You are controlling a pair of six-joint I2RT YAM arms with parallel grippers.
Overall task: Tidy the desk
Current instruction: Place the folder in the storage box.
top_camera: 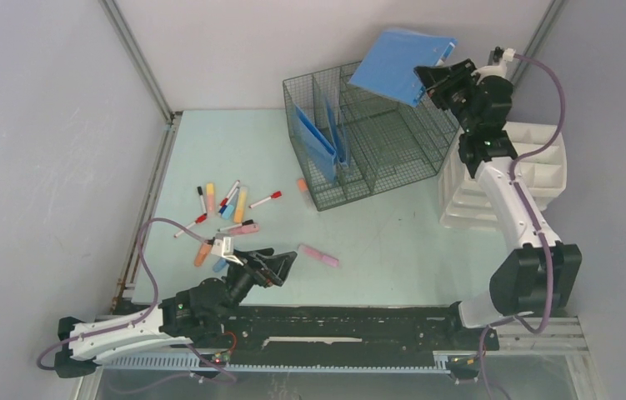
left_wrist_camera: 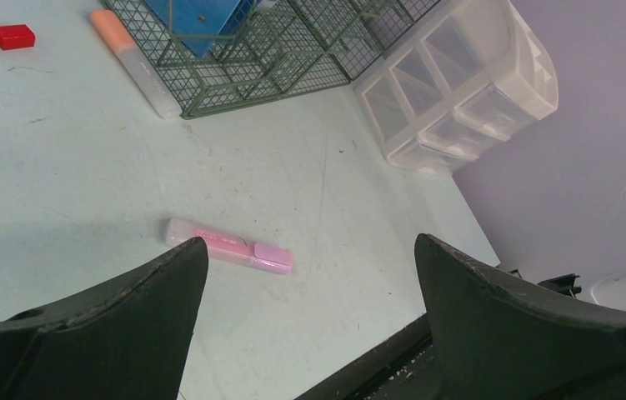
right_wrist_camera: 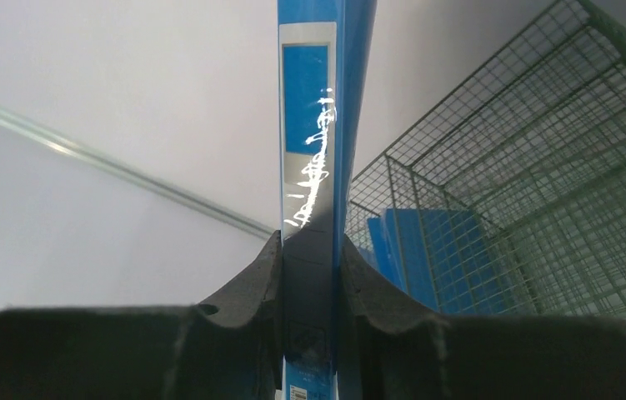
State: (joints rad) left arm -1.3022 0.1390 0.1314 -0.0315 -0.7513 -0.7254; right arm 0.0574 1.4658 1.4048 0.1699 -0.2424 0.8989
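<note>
Now blue folder (top_camera: 397, 62) hangs above wire rack (top_camera: 393, 158), w/ drawers (top_camera: 547, 171) beside.

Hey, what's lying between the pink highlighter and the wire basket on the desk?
Nothing. Only bare desk lies between the pink highlighter and the wire basket, as the left wrist and top views both show.

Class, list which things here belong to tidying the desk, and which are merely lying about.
Job: desk, folder in right end effector, rack, pens, pink highlighter, drawers.
Merely there: walls, rail, frame.
</note>
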